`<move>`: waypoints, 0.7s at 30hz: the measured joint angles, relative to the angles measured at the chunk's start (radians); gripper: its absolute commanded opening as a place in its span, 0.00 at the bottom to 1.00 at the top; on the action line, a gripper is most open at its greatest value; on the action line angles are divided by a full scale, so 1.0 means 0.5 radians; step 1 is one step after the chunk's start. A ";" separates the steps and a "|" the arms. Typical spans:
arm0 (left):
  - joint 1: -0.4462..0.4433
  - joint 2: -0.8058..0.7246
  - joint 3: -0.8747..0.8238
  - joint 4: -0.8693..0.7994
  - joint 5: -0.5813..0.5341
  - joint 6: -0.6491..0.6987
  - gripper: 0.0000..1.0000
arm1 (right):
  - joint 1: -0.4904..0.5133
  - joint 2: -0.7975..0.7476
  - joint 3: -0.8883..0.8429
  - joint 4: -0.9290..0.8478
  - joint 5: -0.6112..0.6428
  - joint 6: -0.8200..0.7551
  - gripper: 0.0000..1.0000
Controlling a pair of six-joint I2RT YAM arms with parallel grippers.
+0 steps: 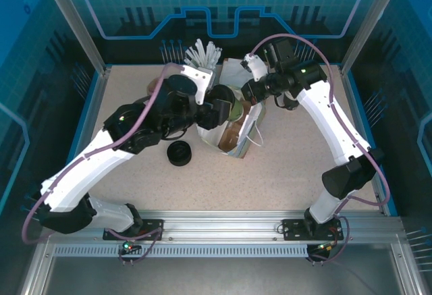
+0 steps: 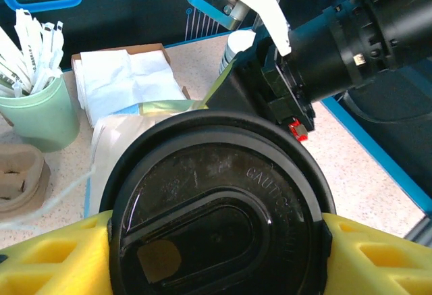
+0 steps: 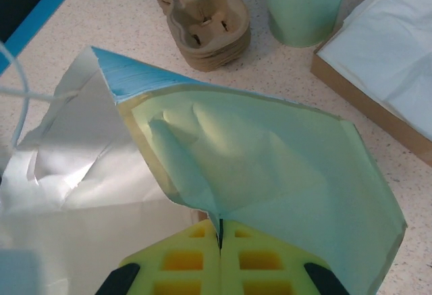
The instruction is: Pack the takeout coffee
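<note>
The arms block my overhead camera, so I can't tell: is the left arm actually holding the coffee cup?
Observer: Yes. On the left wrist camera the lidded cup sits gripped between the yellow pads of the left jaws.
Operator: And the right arm, does it have the bag?
Observer: Yes. On the right wrist camera the right jaws are shut on the bag's rim, pinching its green lining.

Glossy blk plastic lid point(image 2: 223, 200), matt paper bag point(image 3: 270, 160), rough pulp carrier point(image 3: 206, 18), speckled matt tabletop point(image 1: 297, 167).
</note>
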 measured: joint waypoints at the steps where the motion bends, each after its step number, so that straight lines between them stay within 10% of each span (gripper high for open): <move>1: 0.002 0.021 -0.014 0.021 -0.006 0.015 0.60 | 0.000 0.000 -0.001 0.002 -0.015 0.002 0.00; 21: 0.108 0.169 -0.291 0.150 -0.028 0.075 0.59 | -0.007 0.282 0.267 -0.100 -0.394 -0.007 0.00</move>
